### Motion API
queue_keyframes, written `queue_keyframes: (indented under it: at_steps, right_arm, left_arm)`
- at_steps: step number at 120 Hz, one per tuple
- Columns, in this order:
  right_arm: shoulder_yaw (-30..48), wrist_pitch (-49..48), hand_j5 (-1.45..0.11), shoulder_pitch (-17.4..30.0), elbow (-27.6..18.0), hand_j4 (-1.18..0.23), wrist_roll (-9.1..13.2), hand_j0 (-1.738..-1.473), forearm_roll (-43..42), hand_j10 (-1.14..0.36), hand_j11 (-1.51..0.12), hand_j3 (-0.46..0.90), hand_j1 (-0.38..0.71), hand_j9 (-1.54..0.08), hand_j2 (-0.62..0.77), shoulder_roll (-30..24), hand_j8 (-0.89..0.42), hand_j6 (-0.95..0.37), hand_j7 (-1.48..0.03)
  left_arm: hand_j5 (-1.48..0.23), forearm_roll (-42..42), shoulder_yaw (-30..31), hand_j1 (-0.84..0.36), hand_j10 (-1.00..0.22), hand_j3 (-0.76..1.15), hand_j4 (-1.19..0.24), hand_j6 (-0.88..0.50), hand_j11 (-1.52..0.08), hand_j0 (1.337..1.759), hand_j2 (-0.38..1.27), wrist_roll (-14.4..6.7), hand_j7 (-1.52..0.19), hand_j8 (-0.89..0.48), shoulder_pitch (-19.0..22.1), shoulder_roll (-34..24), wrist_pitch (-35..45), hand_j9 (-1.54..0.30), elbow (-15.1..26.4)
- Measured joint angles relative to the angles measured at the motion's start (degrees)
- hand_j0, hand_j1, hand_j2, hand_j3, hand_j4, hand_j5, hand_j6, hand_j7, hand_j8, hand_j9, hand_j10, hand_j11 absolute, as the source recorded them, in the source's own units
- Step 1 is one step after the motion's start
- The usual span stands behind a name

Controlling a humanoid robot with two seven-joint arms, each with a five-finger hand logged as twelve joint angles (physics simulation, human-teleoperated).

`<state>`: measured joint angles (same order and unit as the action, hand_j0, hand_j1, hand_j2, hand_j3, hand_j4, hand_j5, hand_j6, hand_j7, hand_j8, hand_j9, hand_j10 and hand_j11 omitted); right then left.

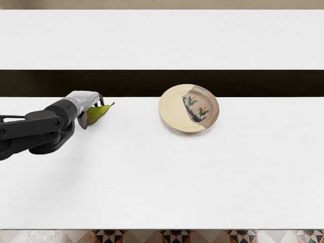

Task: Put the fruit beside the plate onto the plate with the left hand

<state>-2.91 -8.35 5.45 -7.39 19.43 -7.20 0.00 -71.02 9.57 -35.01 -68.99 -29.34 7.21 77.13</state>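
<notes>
Left hand (86, 104) is being used to grip the pear (98, 113), fingers (99, 99) curled over its fat end. The pear is being held just beyond the palm, long axis slanting stem-first toward the plate (171, 109), which is well apart farther out from the hand. The forearm is being carried low over the table (152, 172).

Table (202, 177): white, faint grain. Plate (169, 114): cream, one brown-grey patch carrying a dark blue-green motif; pear (98, 112): yellow-green, brown stem. Left hand (83, 101): silver-grey, on a black arm (30, 129); floor (172, 236) tiles: geometric pattern in black, brown and pale tones.
</notes>
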Motion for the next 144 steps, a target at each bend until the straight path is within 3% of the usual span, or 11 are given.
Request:
queue_keyframes:
  at_steps: [11, 45, 77, 78, 122, 144]
  right_arm:
    - [0.0, 0.0, 0.0, 0.0, 0.0, 0.0, -0.02, -1.658, 0.0, 0.0, 0.0, 0.0, -0.35, 0.0, 0.0, 0.0, 0.0, 0.0, 0.0]
    - [0.01, 0.0, 0.0, 0.0, 0.0, 0.0, -0.12, -1.658, 0.0, 0.0, 0.0, 0.0, -0.35, 0.0, 0.0, 0.0, 0.0, 0.0, 0.0]
    - [0.02, 0.0, 0.0, -0.01, 0.01, 0.0, -0.17, -1.658, 0.0, 0.0, 0.0, 0.0, -0.35, 0.0, 0.0, 0.0, 0.0, 0.0, 0.0]
    - [0.02, 0.0, 0.0, -0.01, 0.01, 0.0, -0.17, -1.658, 0.0, 0.0, 0.0, 0.0, -0.35, 0.0, 0.0, 0.0, 0.0, 0.0, 0.0]
    - [0.09, 0.0, 0.0, -0.09, 0.01, 0.0, -0.18, -1.658, 0.0, 0.0, 0.0, 0.0, -0.35, 0.0, 0.0, 0.0, 0.0, 0.0, 0.0]
    - [0.04, 0.0, 0.0, -0.09, 0.01, 0.0, -0.18, -1.658, 0.0, 0.0, 0.0, 0.0, -0.35, 0.0, 0.0, 0.0, 0.0, 0.0, 0.0]
  left_arm:
    - [-0.63, 0.14, 0.09, -0.14, -0.48, 0.0, -0.19, -0.29, -0.65, 1.652, -0.01, 0.01, -0.65, -0.39, 0.21, -0.01, 0.02, -0.65, -0.12]
    - [-0.74, 0.42, 0.16, -0.17, -0.55, 0.0, -0.18, -0.25, -0.76, 1.651, 0.08, -0.04, -0.75, -0.35, 0.09, -0.02, -0.17, -0.76, -0.21]
    - [-0.91, 0.76, 0.16, -0.24, -0.47, 0.0, -0.1, -0.13, -0.85, 1.65, 0.16, -0.11, -0.86, -0.25, -0.33, 0.06, -0.69, -0.86, -0.19]
    - [-0.89, 0.81, 0.19, -0.25, -0.48, 0.0, -0.13, -0.16, -0.85, 1.65, 0.17, -0.12, -0.85, -0.31, -0.35, 0.07, -0.56, -0.86, -0.21]
    - [-0.94, 1.19, -0.4, -0.3, -0.44, 0.0, -0.05, -0.11, -0.91, 1.65, 0.24, 0.0, -0.89, -0.24, -1.44, -0.01, -0.68, -0.89, 0.01]
    - [-0.96, 1.52, -1.08, -0.33, -0.42, 0.0, -0.06, -0.09, -0.92, 1.651, 0.32, -0.01, -0.89, -0.2, -4.19, 0.07, -0.61, -0.89, 0.22]
